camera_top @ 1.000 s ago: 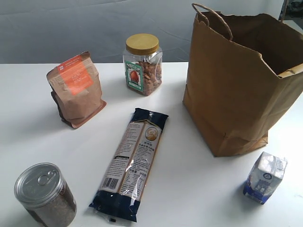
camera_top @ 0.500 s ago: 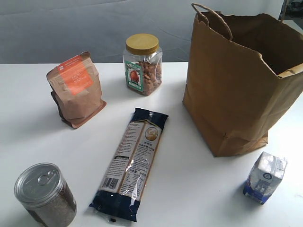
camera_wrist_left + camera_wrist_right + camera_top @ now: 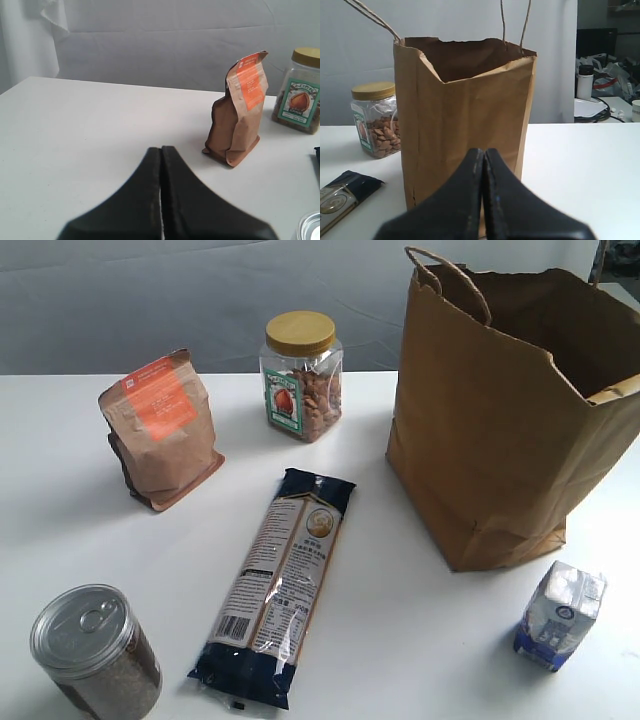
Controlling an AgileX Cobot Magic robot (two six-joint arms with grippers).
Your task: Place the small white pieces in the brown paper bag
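The brown paper bag [image 3: 500, 420] stands open and upright at the back right of the white table. In the right wrist view the brown paper bag [image 3: 465, 125] rises straight ahead of my right gripper [image 3: 484, 150], whose fingers are shut with nothing between them. A few tiny white specks, possibly the small white pieces, lie far off beside the bag, too small to tell. No small white pieces show in the exterior view. My left gripper [image 3: 161, 148] is shut and empty above bare table. Neither gripper appears in the exterior view.
A brown pouch with orange label [image 3: 160, 430] and a yellow-lidded nut jar [image 3: 301, 375] stand at the back. A dark noodle packet [image 3: 280, 585] lies mid-table, a metal-lidded can [image 3: 95, 650] at front left, a blue-and-white carton [image 3: 560, 615] at front right.
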